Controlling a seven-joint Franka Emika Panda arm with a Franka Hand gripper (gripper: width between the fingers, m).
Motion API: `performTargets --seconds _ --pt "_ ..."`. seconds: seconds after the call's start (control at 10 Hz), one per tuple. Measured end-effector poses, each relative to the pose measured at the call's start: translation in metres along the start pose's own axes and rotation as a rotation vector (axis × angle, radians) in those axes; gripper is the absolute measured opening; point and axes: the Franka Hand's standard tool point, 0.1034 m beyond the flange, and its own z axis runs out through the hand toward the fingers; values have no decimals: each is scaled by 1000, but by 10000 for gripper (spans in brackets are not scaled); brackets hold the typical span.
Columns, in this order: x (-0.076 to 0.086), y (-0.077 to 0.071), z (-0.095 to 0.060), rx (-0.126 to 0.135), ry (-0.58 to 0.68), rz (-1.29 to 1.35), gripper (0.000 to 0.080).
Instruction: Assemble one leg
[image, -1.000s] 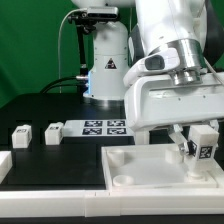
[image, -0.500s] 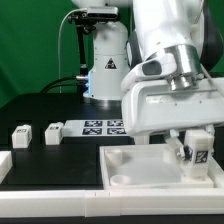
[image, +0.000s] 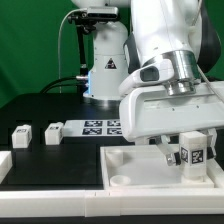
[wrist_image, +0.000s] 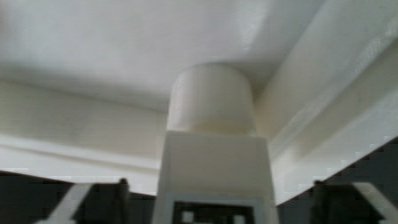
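My gripper (image: 190, 152) is opening around a leg (image: 193, 156), a small white block with a black-and-white tag facing the camera. The leg stands on the exterior view's right part of the big flat white panel (image: 140, 168). In the wrist view the released leg (wrist_image: 215, 140) runs up the middle between the dark fingers (wrist_image: 84, 203), its rounded end pointing at the white panel (wrist_image: 107, 60). Two more legs (image: 20, 135) (image: 52, 132) stand on the black table at the exterior view's left.
The marker board (image: 103, 126) lies on the table behind the panel. The arm's white base (image: 105, 65) stands at the back. A white part (image: 4, 166) lies at the exterior view's left edge. A round socket (image: 121, 178) sits in the panel's near corner.
The gripper has moved a little toward the exterior view's left with the leg and turned slightly, staying over the panel. The other legs have not moved.
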Motion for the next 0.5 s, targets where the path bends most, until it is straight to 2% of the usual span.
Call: performTargets --seconds 0.1,0.5 --pt "0 0 0 0 -1 0 616" --pt "0 0 0 0 -1 0 648"
